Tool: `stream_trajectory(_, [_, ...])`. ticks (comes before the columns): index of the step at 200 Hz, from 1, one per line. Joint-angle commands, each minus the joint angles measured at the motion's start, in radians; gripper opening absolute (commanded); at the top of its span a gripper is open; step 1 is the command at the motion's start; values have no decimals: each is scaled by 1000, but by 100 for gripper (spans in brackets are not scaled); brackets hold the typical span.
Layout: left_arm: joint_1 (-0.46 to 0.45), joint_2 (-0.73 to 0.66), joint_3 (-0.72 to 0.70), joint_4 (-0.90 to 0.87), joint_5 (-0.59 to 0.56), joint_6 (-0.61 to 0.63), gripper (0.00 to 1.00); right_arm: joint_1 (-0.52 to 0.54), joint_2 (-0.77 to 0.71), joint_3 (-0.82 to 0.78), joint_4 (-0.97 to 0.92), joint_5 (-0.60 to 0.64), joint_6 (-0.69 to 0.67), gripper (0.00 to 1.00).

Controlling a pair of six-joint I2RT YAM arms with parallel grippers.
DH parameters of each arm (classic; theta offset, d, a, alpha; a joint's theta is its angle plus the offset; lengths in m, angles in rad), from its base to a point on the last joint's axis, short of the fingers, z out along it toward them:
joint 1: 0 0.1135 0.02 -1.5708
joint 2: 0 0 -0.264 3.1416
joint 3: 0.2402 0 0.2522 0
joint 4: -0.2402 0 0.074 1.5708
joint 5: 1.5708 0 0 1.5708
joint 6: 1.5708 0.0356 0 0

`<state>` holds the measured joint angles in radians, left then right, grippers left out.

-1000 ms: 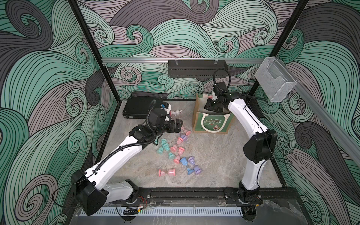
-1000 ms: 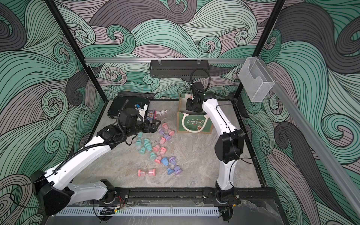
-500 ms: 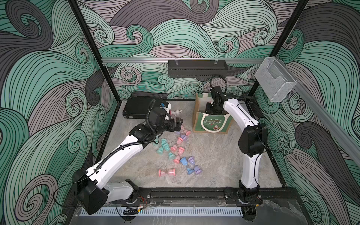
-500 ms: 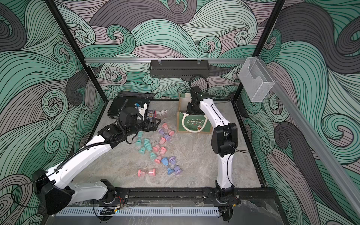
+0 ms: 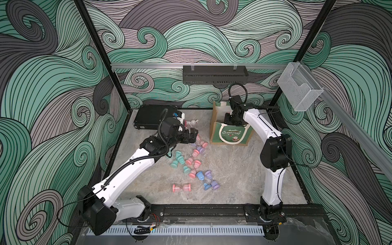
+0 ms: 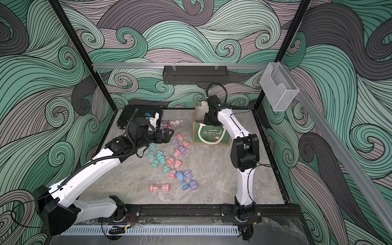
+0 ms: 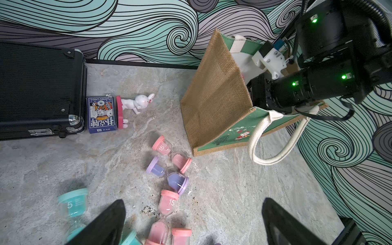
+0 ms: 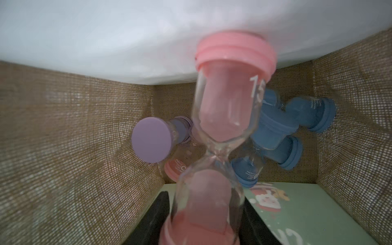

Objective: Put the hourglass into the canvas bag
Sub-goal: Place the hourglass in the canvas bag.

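Since a second ago I am bringing the right fingers (image 8: 161,214) deeper inside the green-fronted canvas bag (image 5: 230,135). The pink-capped glass hourglass (image 8: 227,110) is lying between them, already within the bag; gripping or releasing, I cannot tell. The left fingers (image 7: 106,222) are standing open.

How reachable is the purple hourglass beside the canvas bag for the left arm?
Probably yes. The left gripper hangs open close to the purple hourglass, with nothing lying over it. Pink hourglasses lie close on both sides, so the jaws may nudge them.
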<state>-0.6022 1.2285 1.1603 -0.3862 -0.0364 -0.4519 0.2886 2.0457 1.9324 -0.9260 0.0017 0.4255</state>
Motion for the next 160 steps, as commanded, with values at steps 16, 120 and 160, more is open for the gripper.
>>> stream_trajectory(16, [8,-33,2,-1,-1,-29,99,8,-112,0,25,-10,-5,58])
stream_trajectory(120, [26,-124,35,-117,-18,-130,99,65,-367,-56,23,-71,-23,73])
stream_trajectory(160, [28,-147,46,-177,-22,-220,98,174,-534,-207,34,13,-67,80])
